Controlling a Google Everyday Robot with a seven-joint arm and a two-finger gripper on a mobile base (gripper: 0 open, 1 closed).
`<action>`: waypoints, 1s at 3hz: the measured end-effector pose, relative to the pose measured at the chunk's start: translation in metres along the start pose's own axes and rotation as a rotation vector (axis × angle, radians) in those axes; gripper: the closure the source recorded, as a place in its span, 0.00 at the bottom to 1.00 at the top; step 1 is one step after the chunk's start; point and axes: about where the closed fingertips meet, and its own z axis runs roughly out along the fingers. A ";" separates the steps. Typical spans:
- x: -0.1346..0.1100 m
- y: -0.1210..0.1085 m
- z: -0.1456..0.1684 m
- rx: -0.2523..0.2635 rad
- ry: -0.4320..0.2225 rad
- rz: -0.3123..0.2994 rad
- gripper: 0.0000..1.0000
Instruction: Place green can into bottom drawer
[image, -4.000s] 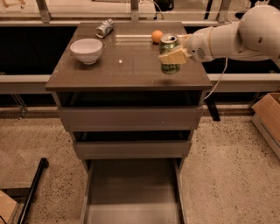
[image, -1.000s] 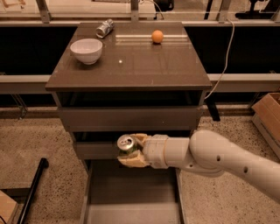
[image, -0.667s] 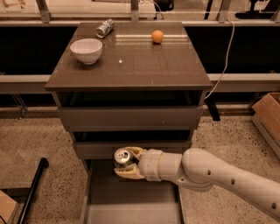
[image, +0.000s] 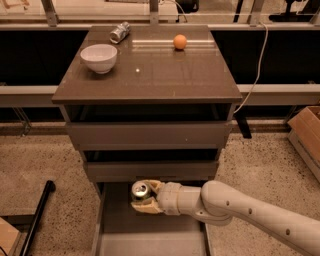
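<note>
1 gripper (image: 145, 201), green can (image: 140, 191) over btm drawer (image: 150, 234)

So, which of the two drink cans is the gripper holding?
The green-and-white patterned can with the silver top, held by the gripper above the open bottom drawer. The crushed silver can lies at the cabinet top's back edge.

My gripper (image: 144, 199) sits low before the cabinet (image: 150, 75), clasped round the can (image: 140, 190) over the open drawer (image: 150, 236). The floor (image: 40, 160) is speckled stone, beige under warm, dim light. The cabinet is grey-brown with a glossy top that catches a small bright glint. Behind it a pale ledge (image: 25, 94) runs wall to wall, dark above and beneath. Metal posts (image: 50, 10) stand along the back. A white cable (image: 257, 65) hangs at the right, near a cardboard box (image: 306, 135). A black pole (image: 37, 215) lies at the lower left.
</note>
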 end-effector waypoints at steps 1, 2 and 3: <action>0.032 0.004 0.025 -0.018 0.010 0.021 1.00; 0.102 0.009 0.061 -0.003 0.016 0.001 1.00; 0.154 0.014 0.084 -0.008 -0.013 -0.026 1.00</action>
